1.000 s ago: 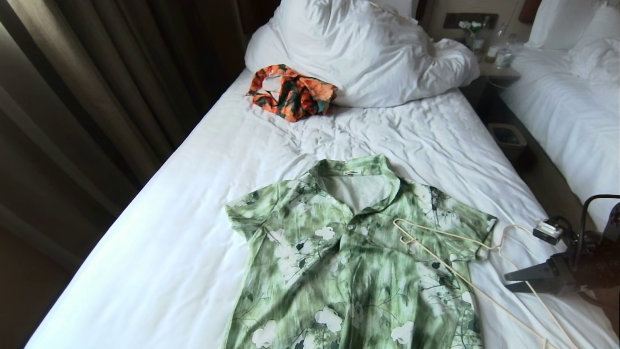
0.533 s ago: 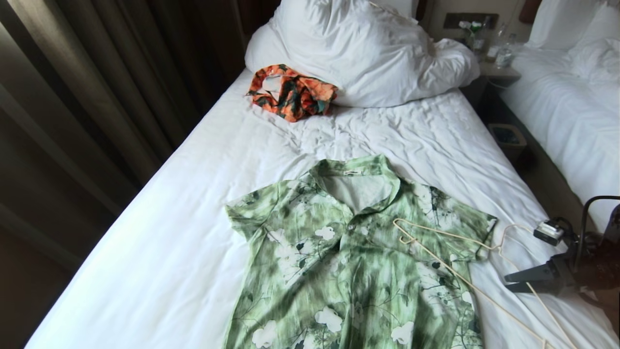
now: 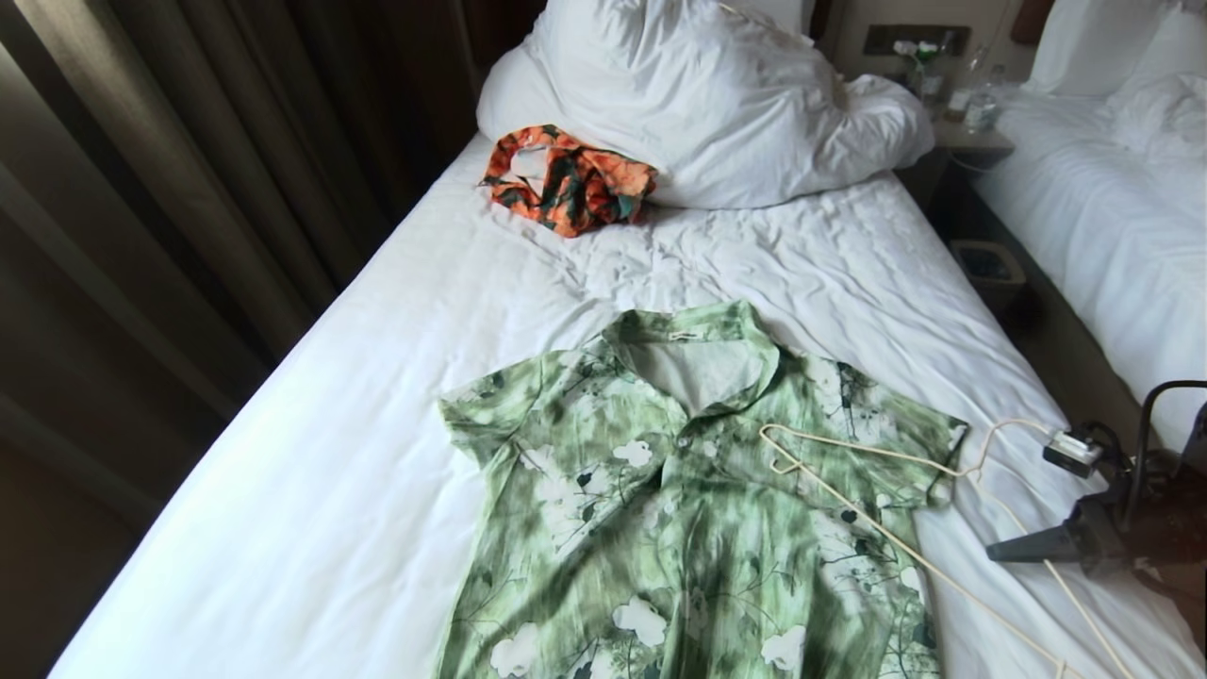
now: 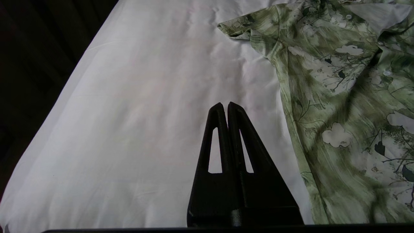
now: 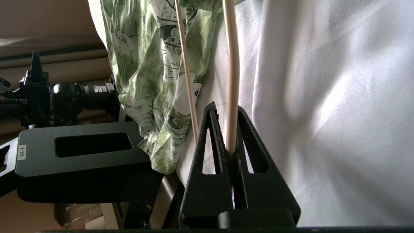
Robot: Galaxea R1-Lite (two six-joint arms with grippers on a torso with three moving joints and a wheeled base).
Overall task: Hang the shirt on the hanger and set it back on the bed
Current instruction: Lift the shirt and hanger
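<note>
Hovering over bare sheet of the bed [image 4: 129, 113], the left gripper [image 4: 225, 105] has its jaws pressed together on nothing, with the shirt [image 3: 679, 509] just beside it, spread flat and collar toward the pillow [image 3: 698, 104]. Across the shirt's shoulder lies the hanger [image 3: 877, 514], its far end on the fabric. At the bed's right edge, the right gripper [image 3: 995, 552] has clamped its jaws on one wire of the hanger.

1. shirt [image 3: 679, 528], lower centre: mottled green, white flowers, dark sprigs;
2. hanger [image 3: 896, 538]: cream;
3. bed [image 3: 377, 453]: white sheet;
4. crumpled garment [image 3: 569, 179], upper centre: orange and dark green.
</note>
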